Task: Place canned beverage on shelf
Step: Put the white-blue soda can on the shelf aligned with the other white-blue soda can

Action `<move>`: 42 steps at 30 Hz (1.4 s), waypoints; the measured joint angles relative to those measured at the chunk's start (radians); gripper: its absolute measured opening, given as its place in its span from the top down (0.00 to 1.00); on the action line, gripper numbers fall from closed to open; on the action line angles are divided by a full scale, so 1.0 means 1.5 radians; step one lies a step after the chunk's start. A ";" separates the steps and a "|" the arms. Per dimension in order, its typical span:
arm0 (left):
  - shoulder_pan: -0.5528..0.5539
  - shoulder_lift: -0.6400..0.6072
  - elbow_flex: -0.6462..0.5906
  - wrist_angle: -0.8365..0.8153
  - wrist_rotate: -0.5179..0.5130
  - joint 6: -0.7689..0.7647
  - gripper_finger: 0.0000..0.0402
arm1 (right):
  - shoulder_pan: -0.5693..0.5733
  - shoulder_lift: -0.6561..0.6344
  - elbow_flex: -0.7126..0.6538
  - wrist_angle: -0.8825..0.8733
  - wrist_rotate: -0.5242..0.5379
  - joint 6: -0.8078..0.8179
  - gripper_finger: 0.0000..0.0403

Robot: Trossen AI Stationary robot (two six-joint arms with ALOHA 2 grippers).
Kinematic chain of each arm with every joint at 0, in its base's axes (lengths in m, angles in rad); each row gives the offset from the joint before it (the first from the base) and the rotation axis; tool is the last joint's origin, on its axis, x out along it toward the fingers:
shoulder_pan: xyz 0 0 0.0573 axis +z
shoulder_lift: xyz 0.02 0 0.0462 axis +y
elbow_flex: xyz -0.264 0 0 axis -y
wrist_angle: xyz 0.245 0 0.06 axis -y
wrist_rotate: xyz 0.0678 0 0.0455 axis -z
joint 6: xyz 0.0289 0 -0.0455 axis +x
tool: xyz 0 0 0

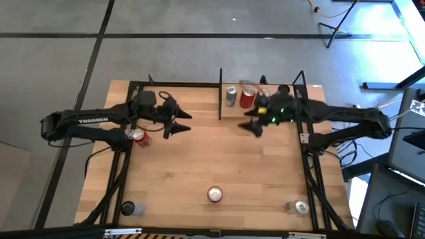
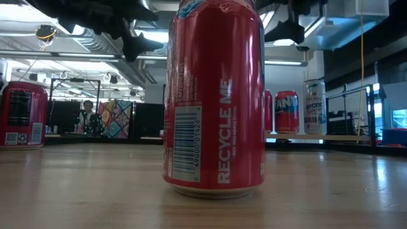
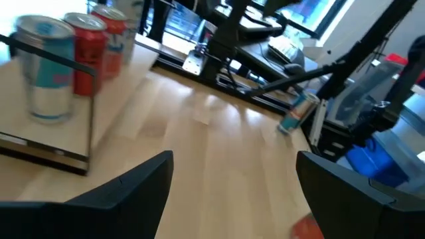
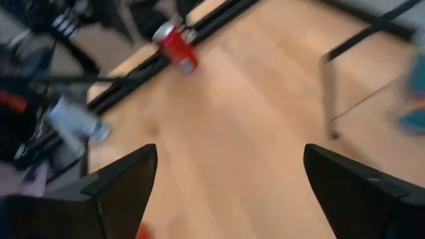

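A red canned beverage (image 1: 214,194) stands upright on the tabletop near the front edge; it fills the low view (image 2: 213,95). The shelf (image 1: 234,113), a small board with black posts at the far right, bears four upright cans: silver-blue (image 1: 230,96), two red (image 1: 247,98) and one more (image 1: 263,93). My left gripper (image 1: 179,126) hangs open above the table left of the shelf, its fingers (image 3: 133,192) with nothing between them. My right gripper (image 1: 255,126) hovers open just in front of the shelf, and nothing shows between its fingers (image 4: 119,186) either.
A red can (image 1: 141,138) stands on the table under my left arm. A silver can (image 1: 131,208) stands at the near left corner and another (image 1: 300,207) at the near right. Bare wood spreads across the table's middle. Black frame rails edge both sides.
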 joint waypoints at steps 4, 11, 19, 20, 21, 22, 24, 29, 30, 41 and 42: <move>-0.081 0.000 0.000 0.000 -0.074 -0.038 0.22 | 0.089 0.024 0.000 0.006 0.007 0.001 0.10; -0.267 0.030 0.009 -0.017 -0.288 -0.122 0.22 | 0.250 0.037 0.000 0.000 0.013 -0.034 0.10; -0.430 0.146 0.058 -0.057 -0.387 -0.242 0.22 | 0.425 0.122 0.000 0.021 0.144 -0.056 0.10; -0.448 0.165 0.066 -0.054 -0.391 -0.258 0.22 | 0.440 0.140 0.000 0.024 0.149 -0.048 0.10; -0.465 0.184 0.073 -0.055 -0.396 -0.271 0.22 | 0.452 0.160 0.000 0.033 0.149 -0.040 0.10; -0.483 0.206 0.081 -0.057 -0.400 -0.283 0.22 | 0.460 0.179 0.000 0.044 0.149 -0.032 0.10; -0.515 0.252 0.100 -0.058 -0.402 -0.298 0.22 | 0.475 0.218 0.000 0.062 0.148 -0.007 0.10; -0.576 0.342 0.156 -0.061 -0.392 -0.322 0.22 | 0.492 0.303 0.000 0.153 0.148 0.042 0.10; -0.585 0.352 0.170 -0.075 -0.379 -0.328 0.22 | 0.492 0.314 0.000 0.165 0.148 0.045 0.10; -0.665 0.338 0.541 -0.660 -0.262 -0.397 0.22 | 0.487 0.325 0.029 0.169 0.154 0.056 0.10; -0.682 0.338 0.571 -0.707 -0.265 -0.417 0.22 | 0.487 0.325 0.029 0.168 0.154 0.057 0.10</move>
